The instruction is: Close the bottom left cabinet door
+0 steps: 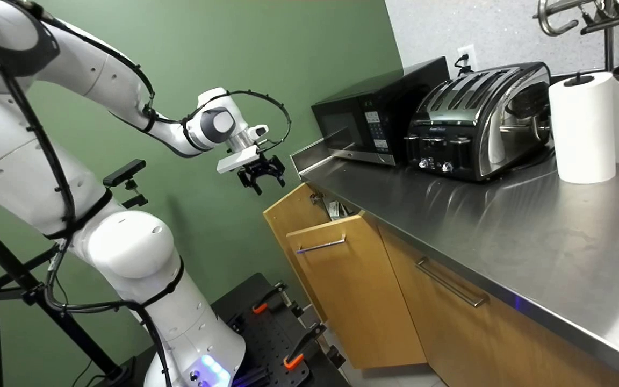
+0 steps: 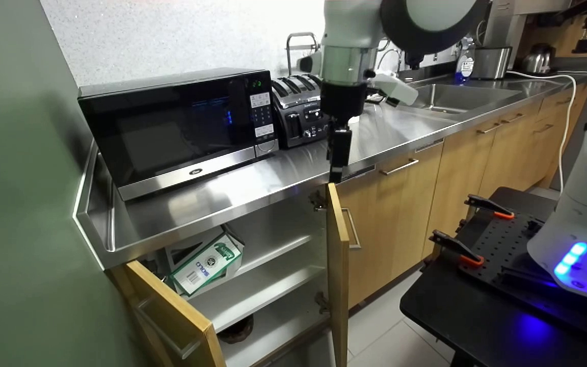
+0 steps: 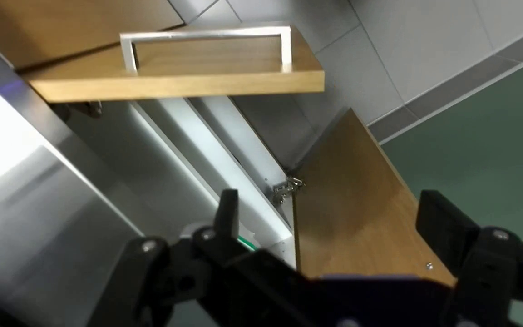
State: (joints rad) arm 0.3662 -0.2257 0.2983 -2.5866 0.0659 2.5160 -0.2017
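Observation:
Two light-brown wooden doors of the left cabinet stand open. The left door, by the green wall, shows in both exterior views (image 1: 296, 212) (image 2: 174, 305) and in the wrist view (image 3: 357, 200); its bar handle (image 2: 163, 331) is on the outer face. The right-hand open door (image 1: 358, 290) (image 2: 338, 255) (image 3: 175, 85) carries a bar handle (image 1: 320, 246) near its top. My gripper (image 1: 270, 186) (image 2: 336, 173) (image 3: 329, 202) is open and empty, above the doors and apart from both. In the wrist view the left door lies beyond the gap between the fingers.
The steel countertop edge (image 1: 449, 258) runs above the cabinet. A microwave (image 2: 181, 127) and a toaster (image 1: 476, 121) stand on it. A box (image 2: 209, 262) lies on a shelf inside. Closed fronts (image 2: 400, 219) continue to the right. The black robot table (image 2: 456, 306) stands in front.

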